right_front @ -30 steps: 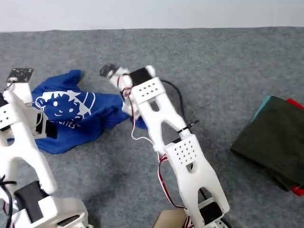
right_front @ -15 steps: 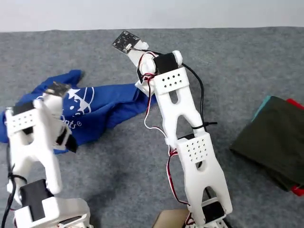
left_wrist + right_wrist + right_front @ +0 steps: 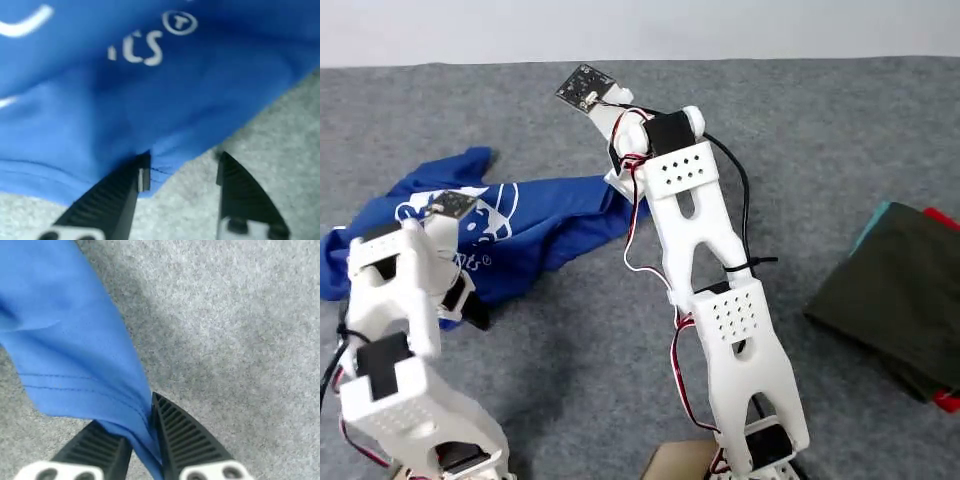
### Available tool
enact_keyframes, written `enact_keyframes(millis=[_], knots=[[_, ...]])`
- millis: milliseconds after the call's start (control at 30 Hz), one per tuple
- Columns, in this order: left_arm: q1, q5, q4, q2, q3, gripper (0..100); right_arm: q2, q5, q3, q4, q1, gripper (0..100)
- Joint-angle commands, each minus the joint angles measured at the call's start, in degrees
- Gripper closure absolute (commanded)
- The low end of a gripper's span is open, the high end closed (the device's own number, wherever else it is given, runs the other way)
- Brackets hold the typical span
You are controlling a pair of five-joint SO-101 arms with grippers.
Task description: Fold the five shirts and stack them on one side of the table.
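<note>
Right hand [image 3: 151, 407] pinches a hem of the blue shirt [image 3: 545, 222], probably to stretch it flat on the table [image 3: 820, 140], while the left hand [image 3: 182, 161], spread, straddles another edge for a second grip.

On the left half of the table [image 3: 820, 130], the unfolded shirt [image 3: 535, 225], drawn out sideways between the two arms. At its right end, near the table's middle, the right gripper [image 3: 151, 400], pinched on the hem; at its near edge, the left gripper [image 3: 182, 162], parted, one finger against the hem, the other over bare table. Far off at the right edge, well apart from both, the stack of folded shirts [image 3: 895, 300].
</note>
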Motion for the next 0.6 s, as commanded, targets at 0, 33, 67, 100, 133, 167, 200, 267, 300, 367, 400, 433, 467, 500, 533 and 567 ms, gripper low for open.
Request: enact_keyframes(millis=[0, 33, 67, 100, 133, 167, 200, 267, 300, 367, 400, 433, 467, 500, 533, 567], knots=[[-0.2, 0.8, -1.2, 2.4, -4.1, 77, -4.7, 0.5, -3.1, 2.3, 0.7, 98.8], [-0.1, 0.8, -1.3, 3.3, -4.5, 77, -4.6, 0.5, -3.1, 2.3, 0.7, 98.8], [-0.1, 1.1, -1.5, 4.2, -5.0, 77, -4.6, 0.4, -3.1, 2.3, 0.7, 98.8], [-0.1, 1.6, -1.9, 5.5, -5.5, 78, -4.5, 0.4, -3.1, 2.3, 0.7, 98.8], [-0.2, 2.1, -2.4, 6.7, -5.9, 79, -4.5, 0.4, -3.1, 2.3, 0.7, 98.8], [-0.3, 2.4, -2.6, 7.7, -6.5, 81, -4.6, 0.4, -3.1, 2.3, 0.7, 98.8], [-0.3, 2.4, -2.5, 8.7, -7.3, 83, -4.7, 0.4, -3.1, 2.3, 0.7, 98.8], [-0.1, 2.4, -2.5, 10.3, -9.0, 88, -4.7, 0.4, -3.1, 2.3, 0.9, 98.8], [-0.1, 2.3, -2.5, 10.8, -9.7, 91, -4.7, 0.4, -3.1, 2.3, 1.0, 98.8], [0.0, 2.2, -2.5, 12.0, -11.2, 98, -4.7, 0.4, -3.1, 2.3, 1.1, 98.8], [0.0, 2.2, -2.5, 12.2, -11.8, 100, -4.7, 0.4, -3.1, 2.3, 1.1, 98.8], [-0.1, 2.3, -2.2, 12.1, -12.2, 99, -4.7, 0.4, -3.1, 2.3, 1.1, 98.8], [-0.1, 2.3, -1.1, 11.8, -12.9, 100, -4.8, 0.4, -3.2, 2.3, 1.1, 98.8], [-0.2, 2.3, 0.4, 11.0, -13.9, 100, -4.8, 0.4, -3.2, 2.3, 1.1, 98.8], [-0.3, 2.3, 2.1, 9.8, -15.1, 100, -4.8, 0.4, -3.3, 2.3, 1.2, 98.8], [-0.3, 2.4, 3.8, 8.4, -16.4, 100, -4.8, 0.4, -3.4, 2.3, 1.2, 98.8]])
